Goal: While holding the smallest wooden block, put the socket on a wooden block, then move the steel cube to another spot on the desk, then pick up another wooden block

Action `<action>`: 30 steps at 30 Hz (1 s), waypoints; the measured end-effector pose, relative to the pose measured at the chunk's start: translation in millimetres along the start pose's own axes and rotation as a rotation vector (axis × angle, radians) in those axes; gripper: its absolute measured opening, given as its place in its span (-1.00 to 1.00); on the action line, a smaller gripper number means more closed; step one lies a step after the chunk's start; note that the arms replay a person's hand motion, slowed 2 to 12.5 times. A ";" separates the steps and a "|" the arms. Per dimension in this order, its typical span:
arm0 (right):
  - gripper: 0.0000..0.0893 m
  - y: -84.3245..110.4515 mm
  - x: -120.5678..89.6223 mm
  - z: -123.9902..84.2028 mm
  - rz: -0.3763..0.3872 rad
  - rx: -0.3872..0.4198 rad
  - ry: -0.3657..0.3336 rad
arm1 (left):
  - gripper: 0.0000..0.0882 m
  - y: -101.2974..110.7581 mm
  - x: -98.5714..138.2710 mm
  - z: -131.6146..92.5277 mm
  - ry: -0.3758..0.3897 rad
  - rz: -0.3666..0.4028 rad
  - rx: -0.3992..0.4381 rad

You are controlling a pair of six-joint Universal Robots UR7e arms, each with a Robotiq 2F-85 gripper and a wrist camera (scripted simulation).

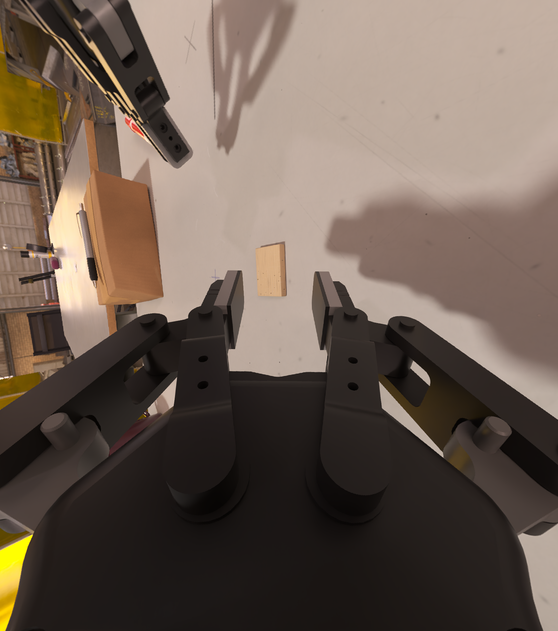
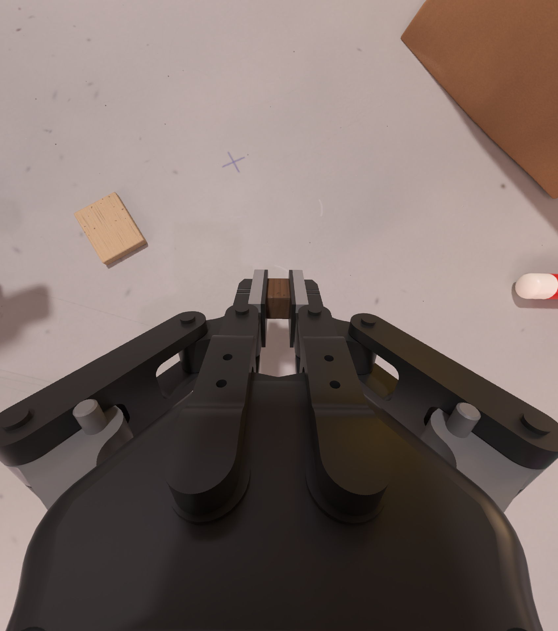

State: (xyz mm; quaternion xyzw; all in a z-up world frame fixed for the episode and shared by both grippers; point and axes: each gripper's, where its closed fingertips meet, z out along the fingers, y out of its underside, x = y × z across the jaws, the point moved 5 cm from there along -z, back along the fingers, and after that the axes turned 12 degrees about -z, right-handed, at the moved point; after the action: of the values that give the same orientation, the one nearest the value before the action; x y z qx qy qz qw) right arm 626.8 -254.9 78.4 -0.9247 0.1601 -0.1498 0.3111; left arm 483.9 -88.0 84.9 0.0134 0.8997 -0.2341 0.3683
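Note:
My right gripper [image 2: 278,290] is shut on a small dark brown wooden block [image 2: 277,297] and holds it above the desk. A flat pale wooden block [image 2: 110,228] lies on the desk to its left. My left gripper [image 1: 277,290] is open and empty, and the same pale block [image 1: 271,269] lies on the desk between and just beyond its fingertips. A large brown cardboard box [image 1: 125,235] lies to the left; it also shows at the upper right of the right wrist view [image 2: 509,88]. The right gripper [image 1: 154,112] hangs at upper left. No socket or steel cube is in view.
A silver and black pen [image 1: 87,246] lies on top of the large brown box. A red tube with a white cap [image 2: 554,286] lies at the right edge of the right wrist view. Small pen crosses [image 2: 234,162] mark the white desk. Yellow panels stand past the desk's edge.

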 end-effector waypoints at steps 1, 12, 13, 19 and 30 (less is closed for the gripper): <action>-0.76 0.2 0.0 -0.1 0.002 0.000 0.001 | -0.15 -0.3 -0.9 -1.1 -0.002 -0.007 0.000; -0.76 2.8 -1.5 -1.4 0.020 0.008 0.003 | -0.10 -3.2 -12.9 -21.9 -0.047 -0.078 0.016; -0.76 3.2 -1.6 -1.6 0.020 0.008 0.004 | -0.09 -2.8 -14.8 -24.9 -0.055 -0.084 0.016; -0.76 4.9 -2.1 -2.4 0.023 0.011 0.004 | -0.08 3.5 -26.9 -44.4 -0.096 -0.128 0.007; -0.76 6.9 -1.4 -2.9 0.032 0.014 0.002 | -0.02 43.4 -58.5 -89.4 -0.182 -0.187 -0.097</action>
State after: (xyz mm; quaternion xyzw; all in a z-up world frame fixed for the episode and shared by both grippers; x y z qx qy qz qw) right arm 623.1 -261.2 76.1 -0.9197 0.1742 -0.1467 0.3198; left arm 476.3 -2.2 161.5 -0.1097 0.8701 -0.2240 0.4251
